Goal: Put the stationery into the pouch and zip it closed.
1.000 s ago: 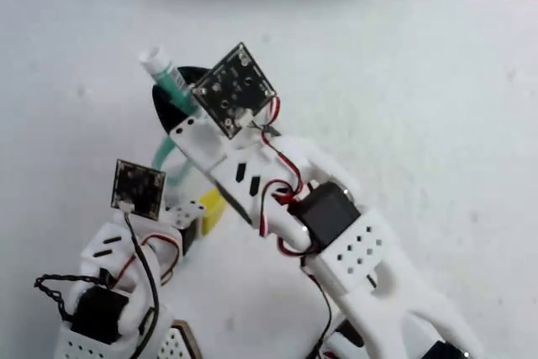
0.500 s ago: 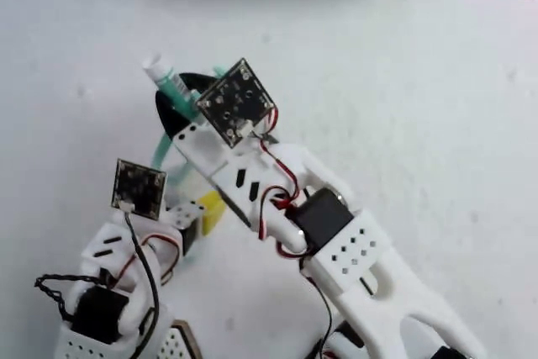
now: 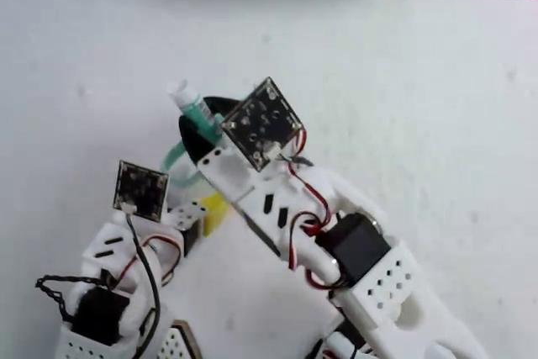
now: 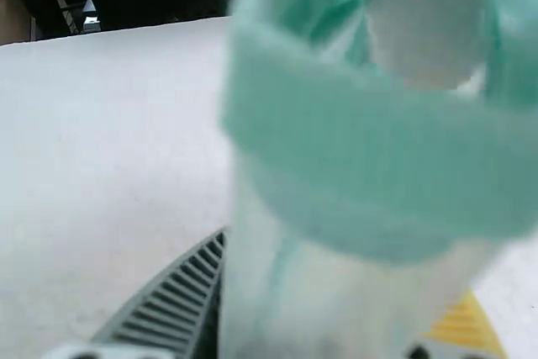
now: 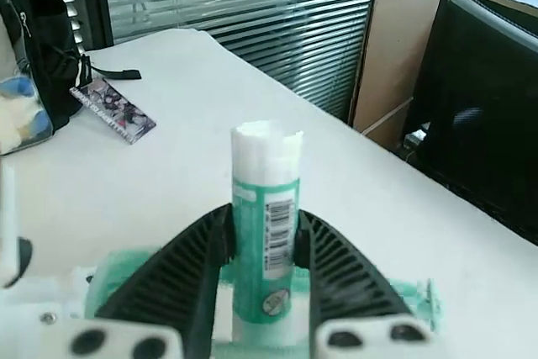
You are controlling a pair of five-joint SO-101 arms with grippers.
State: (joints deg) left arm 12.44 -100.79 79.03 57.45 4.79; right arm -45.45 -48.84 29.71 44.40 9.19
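Between the black ribbed jaws of the right claw (image 5: 265,237) sits the glue stick (image 5: 266,208). It is clamped firmly about its green middle, with its white end pointing out past the jaw tips. Just below that claw is the mint-green pouch (image 5: 118,279), held up off the white table (image 3: 420,81) by the left claw. The pouch's banded rim is close against the left claw (image 3: 200,214). The step in hand, as it appears from the room, is feeding the stick into the pouch. Done well, this means bringing the stick's long axis in line with the opening before any release, so that it slides in lengthwise rather than catching crosswise on the rim. The right claw should go low enough for the stick's leading end to pass the band, and part its jaws only then. A drop from height would likely bounce the smooth cylinder off the soft fabric and let it roll. The rim needs to stand steady and open near the left claw. The zip is not yet due.
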